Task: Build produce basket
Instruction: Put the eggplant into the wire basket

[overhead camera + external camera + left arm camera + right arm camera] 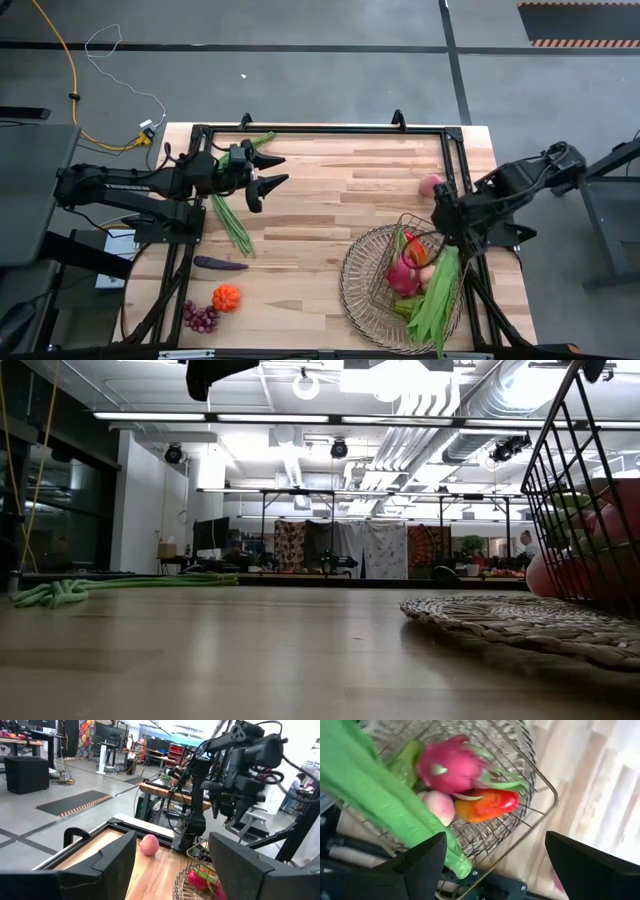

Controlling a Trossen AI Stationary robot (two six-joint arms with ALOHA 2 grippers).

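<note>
basket (pixel 352 290): lower right, already holding dragon fruit (pixel 403 276), pepper (pixel 420 250), celery
right claw (pixel 441 238): spread wide over its rim, empty
left claw (pixel 268 171): part open, upper left, waiting

The right claw (pixel 438 237) covers part of the basket (pixel 358 290) rim; its 6 o'clock edge is just inside the picture.

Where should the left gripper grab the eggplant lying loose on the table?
Grip the eggplant mid-body from straight above, fingers closing across its narrow width. It lies flat and lengthwise on bare wood, clear of the pumpkin and bean bunch. Left gripper is open.
</note>
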